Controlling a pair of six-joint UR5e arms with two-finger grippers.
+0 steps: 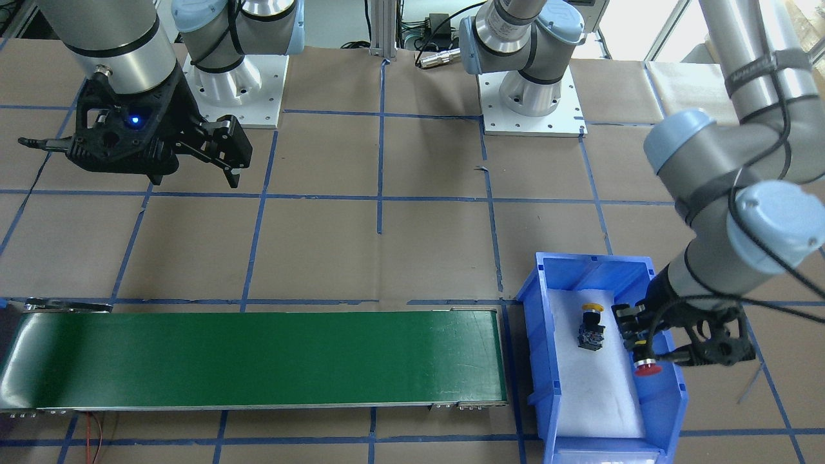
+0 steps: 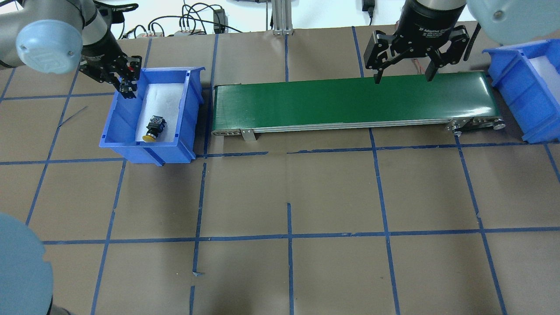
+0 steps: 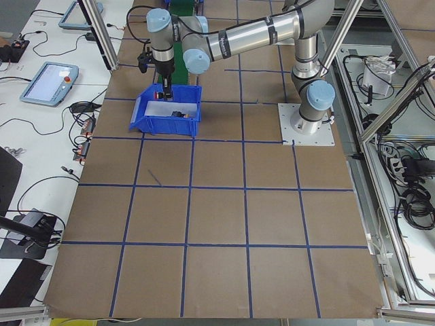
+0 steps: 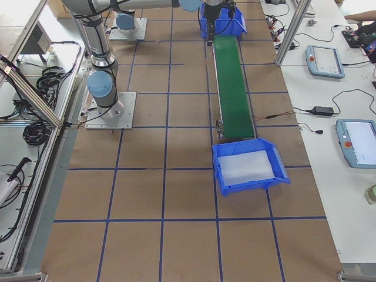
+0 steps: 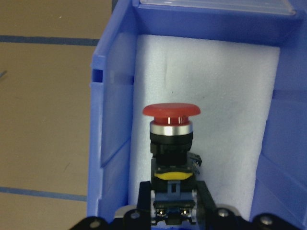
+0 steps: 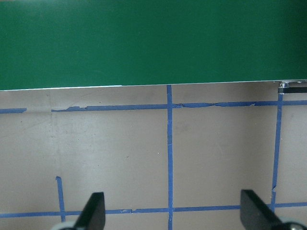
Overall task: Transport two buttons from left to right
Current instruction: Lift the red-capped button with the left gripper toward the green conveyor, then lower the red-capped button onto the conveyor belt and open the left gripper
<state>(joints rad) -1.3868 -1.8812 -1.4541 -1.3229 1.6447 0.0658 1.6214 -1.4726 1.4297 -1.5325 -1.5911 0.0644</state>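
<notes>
Starting from the front-facing view, the left gripper (image 1: 635, 338) is above the left blue bin (image 1: 538, 322) at 4 o'clock of the frame, its fingers pinching the red button (image 1: 646, 368) near the bin's 3 o'clock wall. The yellow button (image 1: 591, 328) lies on the white foam at 10 o'clock from the red one, apart from it. The right gripper (image 1: 229, 161) hangs at 10 o'clock of the frame, above the table. The green conveyor belt (image 1: 258, 357) runs off from the bin toward 9 o'clock. My reading is that the first pick is in hand: the next move calls for a carry to the nearest belt end. The overhead view adds what the front one hides: the right gripper's fingers are spread wide over the belt's 3 o'clock end, beside the right blue bin (image 2: 509, 83). It shows only a red speck of the held button. The left-side view confirms only that the near arm holds its gripper above the bin. The right-side view shows the right bin's white-lined floor. The left wrist view shows the grip best, with the fingers (image 5: 144, 196) clamped on the contact block and the red cap pointing to 12 o'clock. The right wrist view shows the spread fingers with nothing between them.
</notes>
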